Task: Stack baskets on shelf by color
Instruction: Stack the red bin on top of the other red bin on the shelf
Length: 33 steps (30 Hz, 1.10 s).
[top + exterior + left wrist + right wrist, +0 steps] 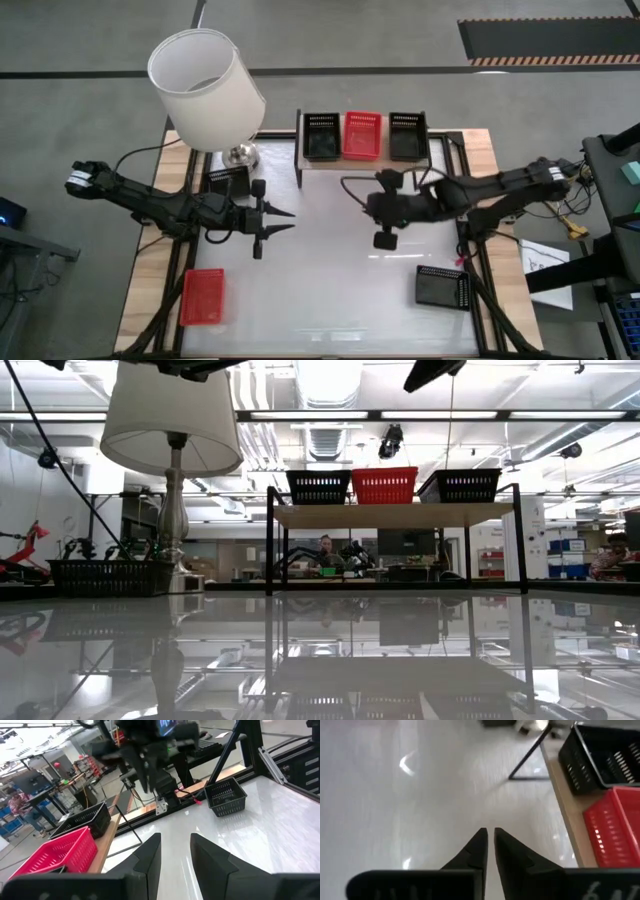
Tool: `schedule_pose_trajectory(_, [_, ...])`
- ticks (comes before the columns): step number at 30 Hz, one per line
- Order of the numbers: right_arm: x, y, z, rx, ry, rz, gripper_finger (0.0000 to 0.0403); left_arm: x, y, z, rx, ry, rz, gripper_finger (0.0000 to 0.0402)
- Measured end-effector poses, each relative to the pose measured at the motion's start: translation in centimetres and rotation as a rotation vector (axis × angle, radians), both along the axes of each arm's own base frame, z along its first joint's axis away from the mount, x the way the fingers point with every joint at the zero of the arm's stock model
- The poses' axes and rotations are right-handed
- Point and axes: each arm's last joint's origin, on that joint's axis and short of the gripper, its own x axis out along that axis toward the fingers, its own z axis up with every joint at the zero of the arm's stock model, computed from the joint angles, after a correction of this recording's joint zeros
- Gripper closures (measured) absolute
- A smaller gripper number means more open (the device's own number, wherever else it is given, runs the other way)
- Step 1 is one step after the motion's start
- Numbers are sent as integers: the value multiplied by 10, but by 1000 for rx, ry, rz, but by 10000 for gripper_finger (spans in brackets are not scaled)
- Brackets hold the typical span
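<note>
Nearest the lower edge of the high view lie a red basket (203, 297) at lower left and a black basket (443, 287) at lower right, both on the white table (330, 290). Mid-frame, my left gripper (281, 220) hangs over the table with fingers spread apart, empty; my right gripper (350, 201) faces it, fingers nearly together, holding nothing. Farther up, the shelf (364, 160) carries a black basket (321, 135), a second red basket (362, 134) and another black one (407, 135). A fourth black basket (228, 180) sits by the lamp (207, 88) at upper left.
</note>
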Motion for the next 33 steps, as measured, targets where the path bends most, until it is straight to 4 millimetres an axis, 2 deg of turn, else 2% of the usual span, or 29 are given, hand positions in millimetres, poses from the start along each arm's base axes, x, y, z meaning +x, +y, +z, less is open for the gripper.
schedule_pose_trajectory(5, [0, 0, -27, -72, -124, -74, 393, 0, 0, 3, -8, -28, 0, 313])
schedule_pose_trajectory(9, [3, -15, -31, -177, -189, -247, 394, 0, 0, 3, -7, -26, 0, 313])
schedule_pose_trajectory(12, [7, -33, -24, -151, -209, -328, 394, 0, 0, 2, -7, -25, 0, 313])
schedule_pose_trajectory(16, [10, -56, -3, -136, -253, -408, 394, 0, 0, 2, -4, -24, 0, 313])
schedule_pose_trajectory(21, [6, -90, 20, 25, -247, -404, 394, 0, 0, 2, -3, -23, 0, 313])
schedule_pose_trajectory(27, [-4, -124, 15, 142, -168, -466, 394, 0, 0, 2, -3, -23, 0, 313])
schedule_pose_trajectory(33, [-9, -139, 3, 153, -71, -540, 394, 0, 0, 2, -2, -22, 0, 313])
